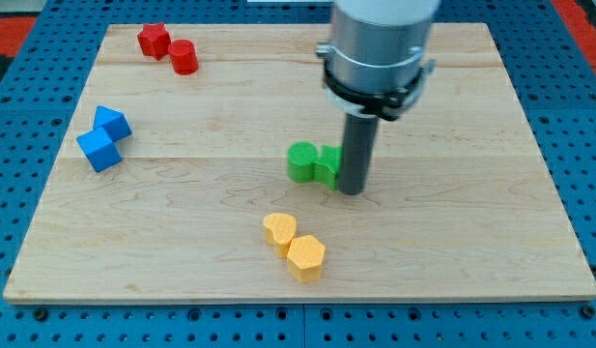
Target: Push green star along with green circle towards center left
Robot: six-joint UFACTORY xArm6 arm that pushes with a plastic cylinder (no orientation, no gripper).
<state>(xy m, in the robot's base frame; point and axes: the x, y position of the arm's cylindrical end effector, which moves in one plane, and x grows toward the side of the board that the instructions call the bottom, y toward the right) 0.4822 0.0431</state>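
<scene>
The green circle [300, 160] sits near the middle of the wooden board. The green star [327, 164] touches its right side and is partly hidden by the rod. My tip [351, 190] rests on the board right against the star's right side, so the rod, star and circle form a row running left.
Two blue blocks [103, 138] sit at the view's left edge of the board [471, 242]. A red star [154, 40] and a red cylinder [184, 57] are at the top left. Two yellow blocks [294, 246] lie below the green pair.
</scene>
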